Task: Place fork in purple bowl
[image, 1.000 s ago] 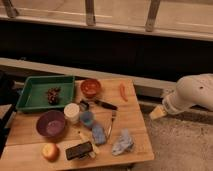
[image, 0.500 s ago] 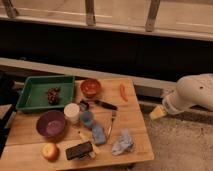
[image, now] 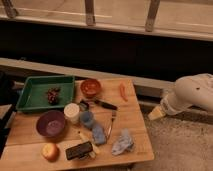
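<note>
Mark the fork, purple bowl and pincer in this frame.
fork (image: 111, 125): camera view, mid-length of the metal.
purple bowl (image: 51, 125): camera view, bare inside.
pincer (image: 156, 114): camera view, pale tip, right of the table (image: 135, 112).

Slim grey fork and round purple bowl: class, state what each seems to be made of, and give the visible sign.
The slim grey fork looks metal: thin, silvery-grey throughout. The round purple bowl looks matte plastic, possibly ceramic: even colour, no glare. The gripper hangs beside the wooden table, away from both.
</note>
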Robot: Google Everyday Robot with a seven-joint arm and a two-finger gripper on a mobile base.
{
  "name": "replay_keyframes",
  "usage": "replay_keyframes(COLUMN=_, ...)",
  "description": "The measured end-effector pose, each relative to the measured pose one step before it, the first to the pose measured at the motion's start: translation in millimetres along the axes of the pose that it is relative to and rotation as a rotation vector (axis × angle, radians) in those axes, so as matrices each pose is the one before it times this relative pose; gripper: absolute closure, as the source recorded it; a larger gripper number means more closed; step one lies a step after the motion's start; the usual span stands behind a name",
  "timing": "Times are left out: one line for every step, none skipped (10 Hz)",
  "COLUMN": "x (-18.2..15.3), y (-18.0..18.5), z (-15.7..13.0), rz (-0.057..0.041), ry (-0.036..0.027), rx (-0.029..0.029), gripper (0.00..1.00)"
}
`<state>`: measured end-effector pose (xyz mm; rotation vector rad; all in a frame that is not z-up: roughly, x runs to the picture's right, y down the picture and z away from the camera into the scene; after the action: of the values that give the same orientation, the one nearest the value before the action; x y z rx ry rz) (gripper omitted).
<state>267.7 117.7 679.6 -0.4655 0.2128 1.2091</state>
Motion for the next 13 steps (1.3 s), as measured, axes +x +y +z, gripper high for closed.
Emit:
replay_keyframes(x=-6.95, y=11.76, z=3.23, rz=-0.0263, ry=-0.00121, rx=-0.00048, gripper=0.31)
replay_keyframes(x=-8.43, y=16.3, z=5.11, rz=-0.03109, ry=-0.00115, rx=-0.00521, gripper=0.31)
replay_keyframes(x=-9.27, y=18.64, z=6.03, rz=-0.03299, ry=-0.00162, rx=-0.01154, gripper=0.31)
replay_keyframes(x=-11.71, y=23.37, z=8.68, rz=-0.0451, ry=-0.00079, rx=-0.01358, gripper=0.31)
replay_keyframes(x=-6.83, y=13.06, z=7.59, rz=-0.02289, ry=0.00484, rx=-0.01022, gripper=0.31)
replay_keyframes(x=-9.43, y=17.11, z=13.89, rz=-0.03839, ry=0.00986, rx=-0.00905, gripper=0.31)
replay_keyframes(x=-11.43, y=19.04, z=17.61, rz=-0.03941, ry=0.01496, rx=-0.01236, gripper=0.31)
replay_keyframes(x=-8.88, y=14.24, z=16.14, rz=-0.02173, ry=0.0136, rx=-0.01192, gripper=0.31)
replay_keyframes(x=-5.27, y=9.16, z=12.66, rz=-0.00422, ry=0.00844, rx=-0.00496, gripper=0.31)
replay_keyframes(x=-5.86, y=9.99, z=12.68, rz=-0.00525, ry=-0.0003, rx=0.0036, gripper=0.31)
replay_keyframes(x=-1.84, y=3.44, z=5.07, rz=-0.00126, ry=0.00015, rx=0.00173, gripper=0.31)
replay_keyframes(x=-0.6, y=0.77, z=0.51, rz=-0.00007, ry=-0.00091, rx=0.00004, gripper=0.31)
replay_keyframes(x=0.35, y=-0.55, z=0.07, rz=0.0, ry=0.00024, rx=0.00097, gripper=0.31)
